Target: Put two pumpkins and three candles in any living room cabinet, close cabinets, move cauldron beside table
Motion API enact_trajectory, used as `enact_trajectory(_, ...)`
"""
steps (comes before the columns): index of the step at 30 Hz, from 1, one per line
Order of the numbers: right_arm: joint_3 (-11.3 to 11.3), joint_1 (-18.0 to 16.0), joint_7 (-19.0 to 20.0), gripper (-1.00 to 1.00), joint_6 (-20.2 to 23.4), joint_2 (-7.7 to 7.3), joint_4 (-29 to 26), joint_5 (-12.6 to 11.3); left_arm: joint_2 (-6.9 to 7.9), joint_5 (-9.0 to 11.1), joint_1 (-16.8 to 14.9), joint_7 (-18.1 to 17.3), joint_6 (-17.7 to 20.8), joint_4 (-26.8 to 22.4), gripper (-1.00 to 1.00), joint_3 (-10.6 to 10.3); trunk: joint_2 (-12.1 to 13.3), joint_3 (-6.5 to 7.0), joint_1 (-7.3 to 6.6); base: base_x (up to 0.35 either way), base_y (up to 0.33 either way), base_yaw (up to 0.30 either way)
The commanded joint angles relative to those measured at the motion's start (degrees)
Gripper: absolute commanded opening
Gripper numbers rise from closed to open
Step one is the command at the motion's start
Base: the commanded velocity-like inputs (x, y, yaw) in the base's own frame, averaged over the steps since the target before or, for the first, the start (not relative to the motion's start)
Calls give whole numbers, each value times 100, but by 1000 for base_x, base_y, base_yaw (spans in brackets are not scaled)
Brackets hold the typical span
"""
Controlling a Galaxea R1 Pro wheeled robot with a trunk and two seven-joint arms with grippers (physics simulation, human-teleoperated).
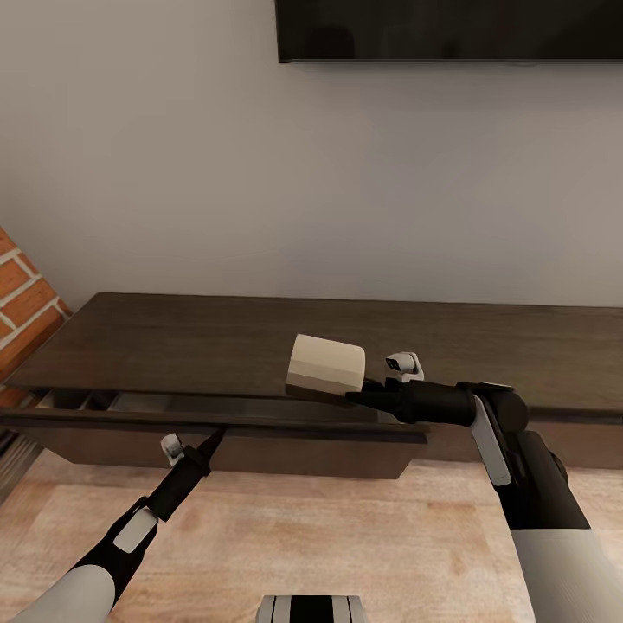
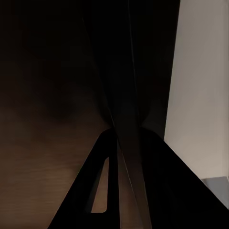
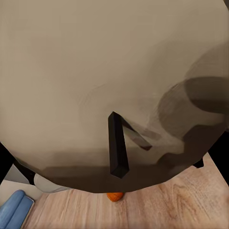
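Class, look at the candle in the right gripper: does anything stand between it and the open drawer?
Nothing visible does. The right gripper holds the candle directly over the open drawer, which the left gripper touches at its front edge.

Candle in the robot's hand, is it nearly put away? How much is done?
The drawer of the cabinet already looks pulled open, with the left gripper at its front edge. The right gripper holds a candle above the drawer, not yet dropped in. A pumpkin sits on the floor, and the drawer needs shutting.
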Motion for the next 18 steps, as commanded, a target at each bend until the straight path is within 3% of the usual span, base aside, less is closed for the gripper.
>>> enact_trajectory(1, 5, -3, 0, -100, 38, -3, 0, -24, 1, -21, 0, -1, 30, 148, -100, -37, -1, -5, -1, -69, 0, 0)
enact_trajectory(11, 5, -3, 0, -100, 38, -1, 0, -25, 1, -21, 0, -15, 30, 148, -100, -39, -1, -5, -1, -165, 0, 0)
enact_trajectory(18, 5, -3, 0, -100, 38, 1, 0, -28, 0, -21, 0, -21, 27, 151, -100, -33, -1, -5, -1, -26, 0, 0)
